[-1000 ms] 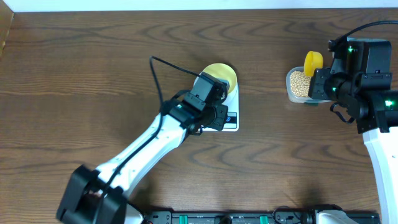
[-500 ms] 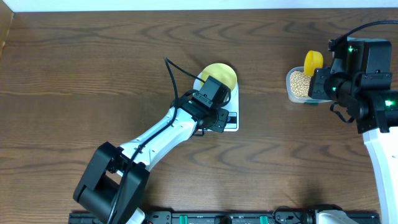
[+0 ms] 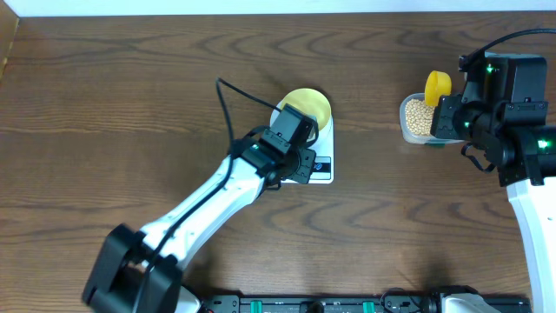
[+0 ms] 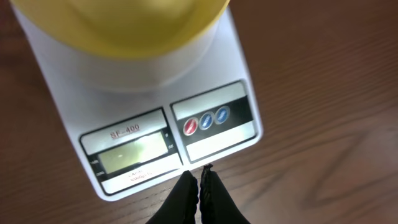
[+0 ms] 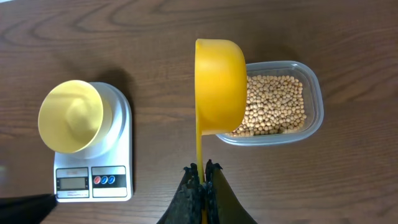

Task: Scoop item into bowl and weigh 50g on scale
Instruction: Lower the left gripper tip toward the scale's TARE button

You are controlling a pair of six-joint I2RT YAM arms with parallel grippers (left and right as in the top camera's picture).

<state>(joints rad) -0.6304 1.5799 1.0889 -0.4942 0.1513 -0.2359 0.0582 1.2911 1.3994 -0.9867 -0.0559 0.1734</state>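
Note:
The pale yellow bowl (image 3: pixel 308 106) (image 5: pixel 70 115) (image 4: pixel 124 25) stands empty on the white scale (image 3: pixel 326 171) (image 5: pixel 121 118) (image 4: pixel 149 93). My left gripper (image 3: pixel 304 163) (image 4: pixel 200 177) is shut and holds nothing; its tips hover at the scale's front edge, just below the red and blue buttons (image 4: pixel 206 120). Tan beans (image 3: pixel 418 115) (image 5: pixel 270 102) fill a clear tub (image 5: pixel 314 102). My right gripper (image 5: pixel 202 168) is shut on the thin handle of the yellow scoop (image 5: pixel 219 87) (image 3: pixel 437 85). The scoop's cup is turned on its side over the tub's left end, and its inside is hidden.
Scale and bean tub stand apart on the brown wooden table (image 3: pixel 130 104), with bare wood between them. The right arm's body (image 3: pixel 508 104) looms beside the tub. A black rail (image 3: pixel 330 304) runs along the table's near edge.
The left arm's elbow swung right and then back to the left, while its shut gripper stayed at the scale's front. The right arm and scoop have not moved.

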